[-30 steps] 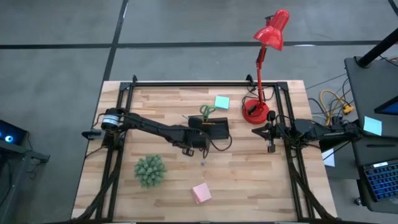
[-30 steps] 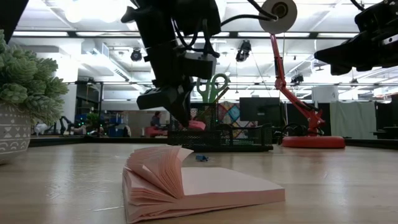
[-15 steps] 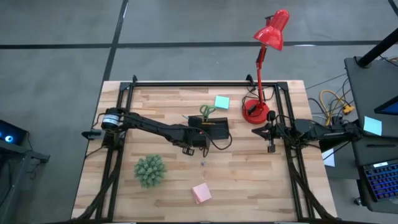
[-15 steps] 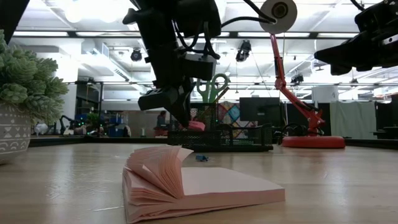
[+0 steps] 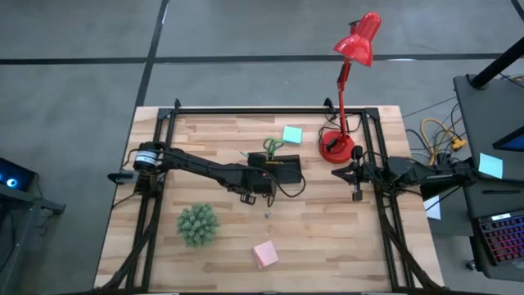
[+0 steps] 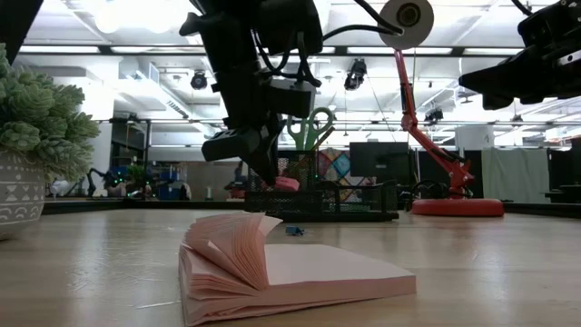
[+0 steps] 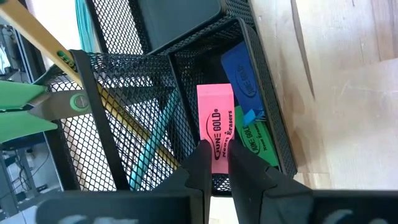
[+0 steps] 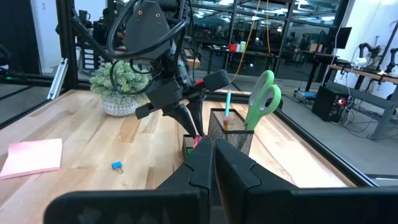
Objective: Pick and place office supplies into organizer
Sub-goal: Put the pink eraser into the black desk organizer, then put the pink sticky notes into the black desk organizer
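Wooden tabletop (image 5: pixel 327 221) carries the organizer (image 7: pixel 249 74). We see the left gripper (image 7: pixel 214 163) clamped on the pink eraser (image 7: pixel 216 127) over its small compartment. Light, rubbery, grippy: hold its narrow end. Right gripper (image 8: pixel 211 163) closed, idle.

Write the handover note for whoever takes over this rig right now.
Left gripper: shut on the pink eraser, over the organizer.
Right gripper: shut, empty, parked by the red lamp.
Done: scissors, pencil, teal pen, blue eraser and green eraser are in the organizer.
Left: release pink eraser; teal pad, pink pad and small blue item on table.
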{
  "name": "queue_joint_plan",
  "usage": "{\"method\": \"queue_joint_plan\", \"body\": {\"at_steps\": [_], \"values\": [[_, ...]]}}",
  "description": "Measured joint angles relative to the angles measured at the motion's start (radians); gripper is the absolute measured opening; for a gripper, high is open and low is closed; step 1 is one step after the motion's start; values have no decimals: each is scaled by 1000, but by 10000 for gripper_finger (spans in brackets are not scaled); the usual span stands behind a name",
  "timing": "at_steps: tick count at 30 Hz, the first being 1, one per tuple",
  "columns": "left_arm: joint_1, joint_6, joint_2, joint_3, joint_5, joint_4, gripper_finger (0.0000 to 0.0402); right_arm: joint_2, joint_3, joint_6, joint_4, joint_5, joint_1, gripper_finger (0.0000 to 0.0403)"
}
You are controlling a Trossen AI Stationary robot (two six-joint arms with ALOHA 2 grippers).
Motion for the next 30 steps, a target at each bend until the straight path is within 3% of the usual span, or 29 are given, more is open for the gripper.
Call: {"method": "queue_joint_plan", "body": {"at_steps": [12, 23, 30], "values": [[0, 0, 0, 0, 1, 0, 27, 0, 0, 0, 0, 0, 0, 8], [0, 0, 0, 0, 1, 1, 96, 0, 0, 0, 0, 0, 0, 8], [0, 1, 0, 1, 1, 6, 111, 0, 0, 0, 0, 0, 0, 8]]}}
